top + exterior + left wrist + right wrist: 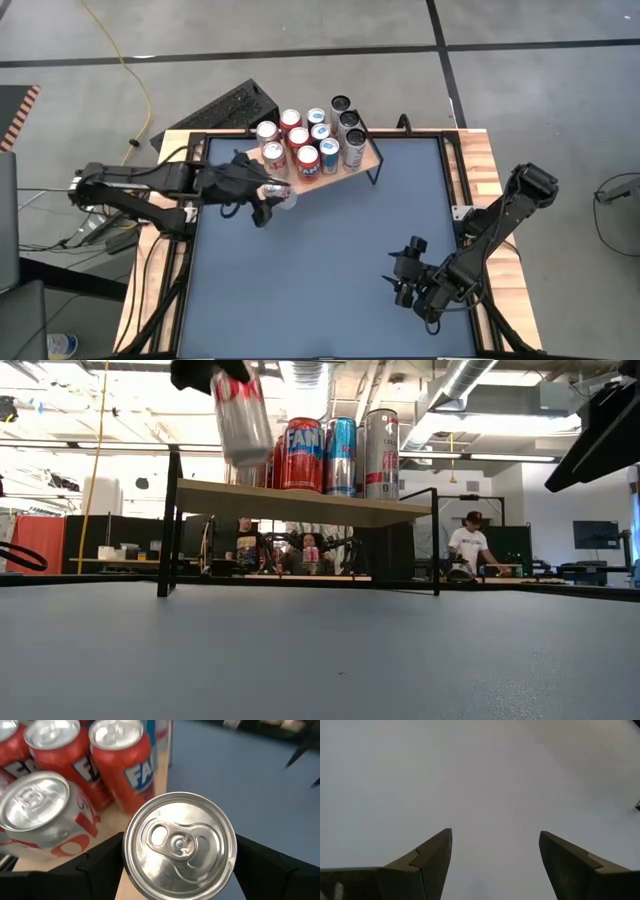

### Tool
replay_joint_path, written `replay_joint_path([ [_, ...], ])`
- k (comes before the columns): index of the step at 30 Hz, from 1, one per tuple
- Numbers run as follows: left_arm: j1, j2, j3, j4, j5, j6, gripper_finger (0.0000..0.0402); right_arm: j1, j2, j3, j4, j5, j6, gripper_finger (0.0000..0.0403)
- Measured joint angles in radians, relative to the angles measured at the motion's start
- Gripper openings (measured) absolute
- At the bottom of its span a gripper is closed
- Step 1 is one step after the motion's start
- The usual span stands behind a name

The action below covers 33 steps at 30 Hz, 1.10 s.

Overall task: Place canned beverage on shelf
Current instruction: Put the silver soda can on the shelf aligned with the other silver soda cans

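One can (180,845) sat pinched between the left gripper's (268,200) fingers, gripped at the sides just below its rim, lid up, tilted slightly in the low view. A rigid thin-walled cylinder with a smooth skin, it would likely slip or dent under a careless squeeze, so mid-body side contact suits it. It hung just off the shelf's (342,172) front-left corner, above board height. Farther off, the right gripper (405,275) waited spread apart over the table's (300,290) right side.
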Motion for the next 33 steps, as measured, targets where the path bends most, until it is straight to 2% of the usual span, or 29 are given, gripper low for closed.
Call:
replay_joint_path([
  [4, 0.067, 0.048, 0.032, -0.029, 0.046, 0.017, 0.0302, 0.0, 0.0, 0.0, -0.002, -0.008, -0.002, 0.0292],
  [10, 0.119, 0.047, 0.063, -0.05, 0.087, 0.028, 0.0302, 0.004, 0.0, 0.0, -0.003, -0.031, 0.0, 0.0292],
  [17, 0.14, 0.079, 0.063, -0.114, 0.117, 0.04, 0.0302, 0.001, 0.0, 0.0, -0.008, -0.03, -0.001, 0.0292],
  [33, 0.179, 0.103, 0.065, -0.085, 0.14, 0.084, 0.0304, 0.001, 0.0, 0.0, -0.024, -0.029, 0.001, 0.0292],
])
